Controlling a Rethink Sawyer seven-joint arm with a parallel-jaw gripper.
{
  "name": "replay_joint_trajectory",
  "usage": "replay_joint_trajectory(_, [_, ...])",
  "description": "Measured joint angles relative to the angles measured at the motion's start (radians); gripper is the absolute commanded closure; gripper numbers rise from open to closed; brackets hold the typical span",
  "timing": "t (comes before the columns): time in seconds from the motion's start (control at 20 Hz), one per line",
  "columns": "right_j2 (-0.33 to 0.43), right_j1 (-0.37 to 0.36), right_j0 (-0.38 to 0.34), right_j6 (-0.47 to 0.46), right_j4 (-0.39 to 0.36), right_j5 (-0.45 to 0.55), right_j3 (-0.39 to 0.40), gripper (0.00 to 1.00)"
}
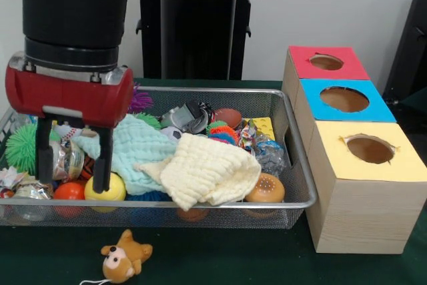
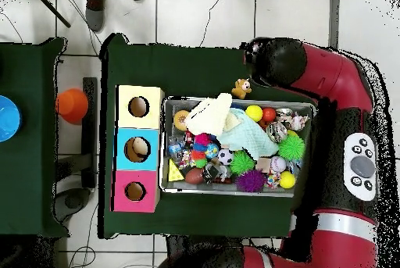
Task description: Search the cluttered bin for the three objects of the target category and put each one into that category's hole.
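My gripper (image 1: pixel 72 181) is open, its two black fingers (image 1: pixel 102 165) held high above the table in front of the wire bin (image 1: pixel 220 89). Behind them, in the bin, lies a clear crinkly wrapped thing (image 1: pixel 63 158). A yellow ball (image 1: pixel 107 190) and an orange ball (image 1: pixel 68 191) sit in the bin, behind the fingertips. A mint cloth (image 1: pixel 137 155) and a pale yellow cloth (image 1: pixel 207 171) cover the bin's middle. To the right stand three boxes with round holes: red (image 1: pixel 327 63), blue (image 1: pixel 345 99) and yellow (image 1: pixel 370 149). In the overhead view the arm (image 2: pixel 273 62) hides the gripper.
A small brown plush animal (image 1: pixel 125 255) lies on the green table in front of the bin, also seen from overhead (image 2: pixel 241 88). The bin (image 2: pixel 234 194) holds spiky balls, a toy bun (image 1: pixel 265 189), a cheese wedge (image 1: pixel 264 127) and foil wraps. An orange object (image 2: pixel 72 105) stands beyond the boxes.
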Motion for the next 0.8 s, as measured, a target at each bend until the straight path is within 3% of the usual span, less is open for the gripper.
replay_joint_trajectory(0.8, [0.001,0.091,-0.002,0.0,0.0,-0.104,-0.042,0.0])
